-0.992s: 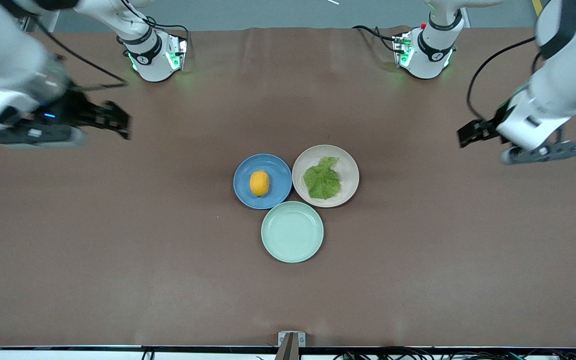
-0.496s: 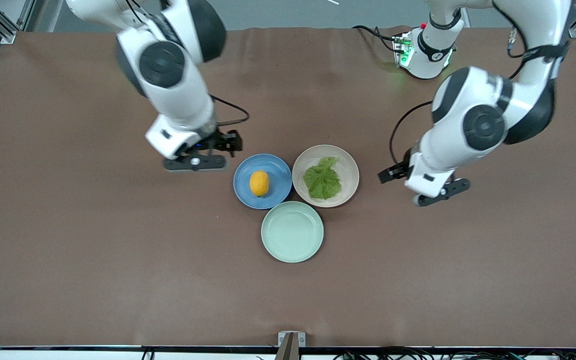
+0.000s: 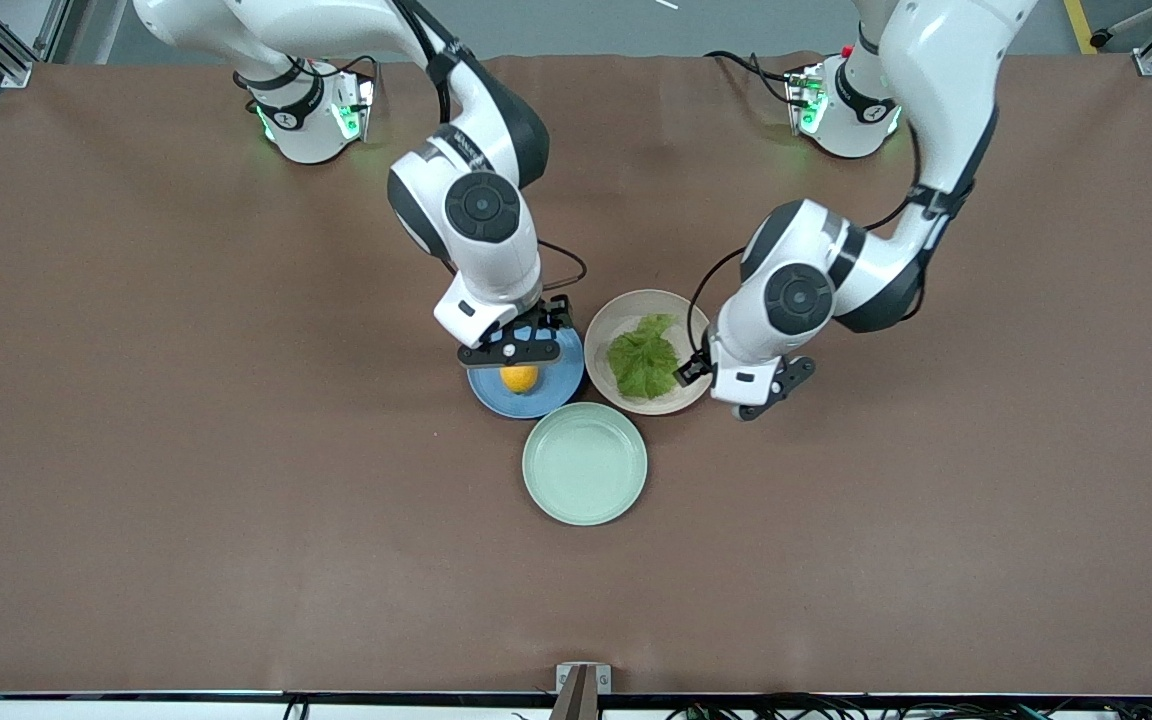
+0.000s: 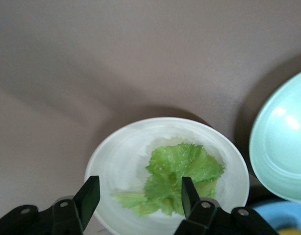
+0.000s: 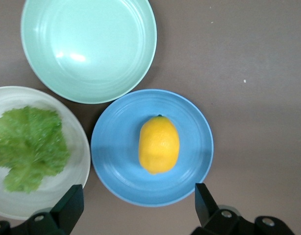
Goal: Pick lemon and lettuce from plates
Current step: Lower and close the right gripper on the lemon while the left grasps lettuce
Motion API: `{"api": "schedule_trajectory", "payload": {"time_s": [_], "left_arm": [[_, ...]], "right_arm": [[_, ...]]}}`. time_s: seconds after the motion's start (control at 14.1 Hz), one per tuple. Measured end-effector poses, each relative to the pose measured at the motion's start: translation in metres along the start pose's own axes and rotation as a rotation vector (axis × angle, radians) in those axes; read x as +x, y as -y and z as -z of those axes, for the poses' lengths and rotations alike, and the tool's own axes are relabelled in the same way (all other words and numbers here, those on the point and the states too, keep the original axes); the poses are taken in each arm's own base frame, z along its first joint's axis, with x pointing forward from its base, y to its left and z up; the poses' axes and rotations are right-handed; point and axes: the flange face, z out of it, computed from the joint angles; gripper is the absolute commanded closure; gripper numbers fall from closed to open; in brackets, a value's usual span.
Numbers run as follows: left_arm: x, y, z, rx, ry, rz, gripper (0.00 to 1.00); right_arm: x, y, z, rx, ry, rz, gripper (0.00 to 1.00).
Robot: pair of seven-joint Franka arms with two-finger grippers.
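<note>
Right gripper [image 5: 136,208], wide, hangs over the lemon [image 5: 159,144]; left gripper [image 4: 137,198], wide, over the lettuce [image 4: 182,174]: flat leaf may slip.

- Left gripper [image 4: 137,197]: fingers spread wide, hovering over the cream plate [image 4: 116,161].
- Lettuce [image 4: 180,178]: lying on that plate, below the fingers.
- Mint-green plate [image 4: 283,152]: beside the cream plate, away from the gripper.
- Brown table [image 4: 116,63]: underneath.
</note>
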Motion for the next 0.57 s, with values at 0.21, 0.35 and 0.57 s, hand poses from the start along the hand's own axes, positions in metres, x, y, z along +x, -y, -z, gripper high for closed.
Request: {"api": "schedule_trajectory", "payload": {"time_s": [0.21,0.35,0.57], "left_arm": [[-0.02,-0.01,-0.036,0.017,0.018,0.062,0.36],[-0.028,-0.012,-0.047,0.031,0.024,0.072,0.4],[-0.028,-0.011,-0.062,0.051,0.036,0.076,0.44]], "right_arm": [[0.001,-0.007,-0.034,-0.014,0.018,-0.01,0.0],[0.006,-0.013,-0.047,-0.018,0.024,-0.001,0.0],[0.016,-0.021,-0.065,-0.009,0.015,0.022,0.0]]}}
